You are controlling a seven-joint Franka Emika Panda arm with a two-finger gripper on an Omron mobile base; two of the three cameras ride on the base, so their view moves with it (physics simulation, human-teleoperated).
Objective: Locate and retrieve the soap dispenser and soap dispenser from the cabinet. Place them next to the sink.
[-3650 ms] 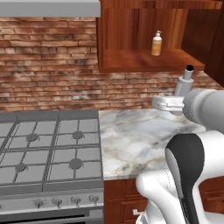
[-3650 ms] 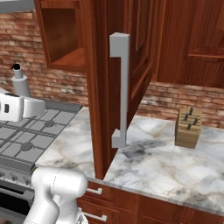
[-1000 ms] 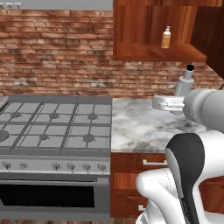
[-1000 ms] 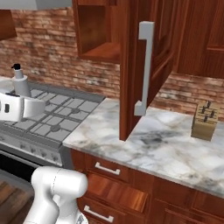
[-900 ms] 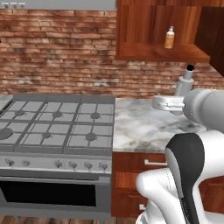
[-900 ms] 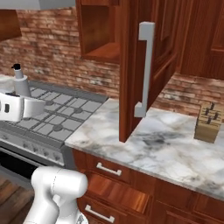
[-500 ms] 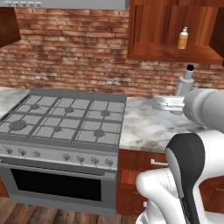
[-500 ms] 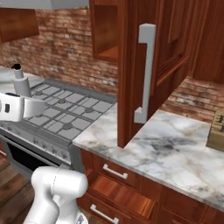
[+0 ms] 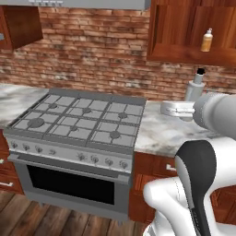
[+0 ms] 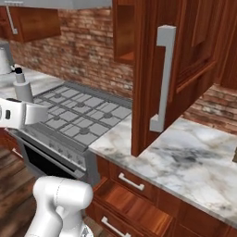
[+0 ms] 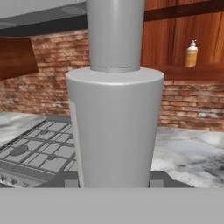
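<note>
**Grey dispenser in hand, sink not yet reached**

The gripper [image 9: 188, 109] is carrying the pale grey soap dispenser [image 9: 194, 89], its jaws closed on the bottle's lower body; in the hand view the grey bottle [image 11: 114, 109] is standing right in front of the camera. This looks like the carrying step for the first bottle: it is held up close to the robot, out in front of the marble worktop [image 9: 159, 131] and the stove [image 9: 80, 122], and no sink is showing in these views. The next move is calling for the base to bring the sink within reach, then a level descent so the bottle lands on its base next to the basin before the jaws are let go.

The grey dispenser is being held upright, long axis vertical, black pump top pointing up. The orange soap dispenser [image 9: 206, 40] is waiting on the shelf of the open cabinet [image 9: 171, 32], also standing upright with its white pump head uppermost, well apart from the arm. It is left for a second trip.
</note>
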